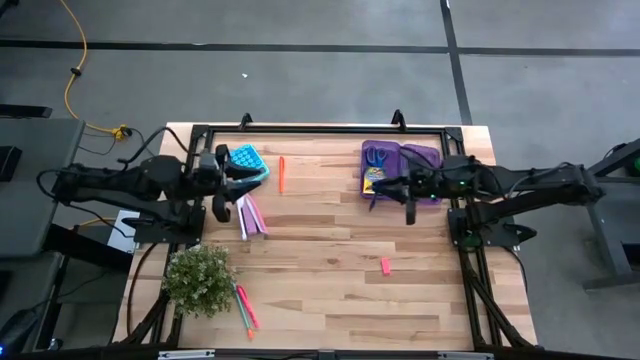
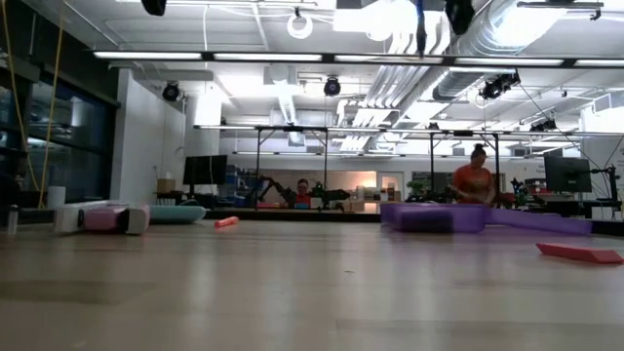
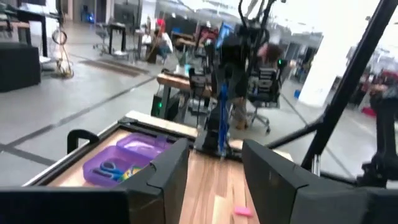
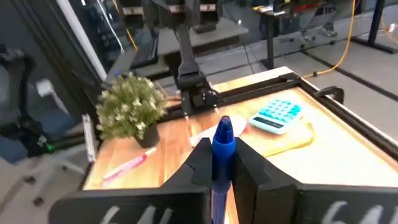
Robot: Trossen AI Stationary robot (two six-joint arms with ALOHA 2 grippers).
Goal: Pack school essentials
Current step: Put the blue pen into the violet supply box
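Pen (image 4: 222, 146), blue, thin, stiff, light and likely slippery, stands pinched upright in the right hand (image 1: 408, 190) beside the purple case (image 1: 425, 155) at the worktop's (image 1: 330, 270) far right, best held mid-barrel; left hand (image 3: 214, 165) spread, holding nothing, near the calculator (image 1: 245, 158).

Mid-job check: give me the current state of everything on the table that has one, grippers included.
purple case: open, scissors and crayon box lying inside.
right gripper: jaws shut on a blue pen, beside the case.
left gripper: jaws apart, holding nothing, near the calculator.
orange pen: lying loose on the table.
pink eraser: loose, mid-table.
potted plant: upright.
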